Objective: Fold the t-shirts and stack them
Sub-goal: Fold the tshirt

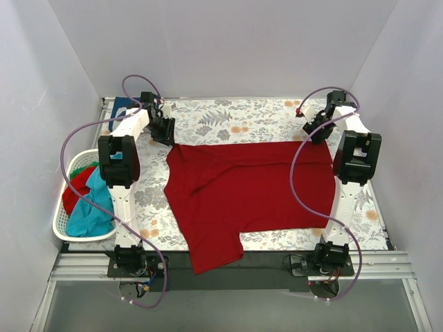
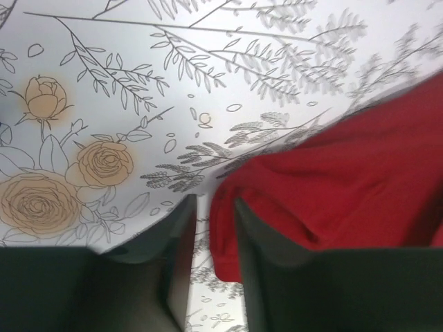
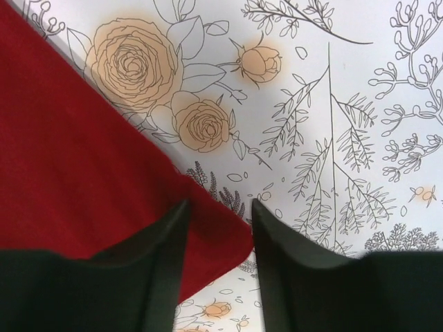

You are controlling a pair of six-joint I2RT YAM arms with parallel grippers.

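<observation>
A dark red t-shirt [image 1: 249, 187] lies across the floral table cloth [image 1: 228, 121], with its far side folded over and one sleeve hanging over the near edge. My left gripper [image 1: 165, 131] is low at the shirt's far left corner. In the left wrist view the left gripper [image 2: 213, 202] is open, and the shirt's edge [image 2: 360, 173] lies on the cloth between the fingers. My right gripper [image 1: 315, 131] is at the far right corner. The right wrist view shows the right gripper [image 3: 219, 204] open too, with the red corner [image 3: 69, 152] lying loose between its jaws.
A white laundry basket [image 1: 61, 225] stands on the table's left side and holds red [image 1: 77, 188], teal [image 1: 93, 211] and green [image 1: 84, 168] t-shirts. A dark blue cloth [image 1: 120, 108] lies at the far left corner. White walls enclose the table.
</observation>
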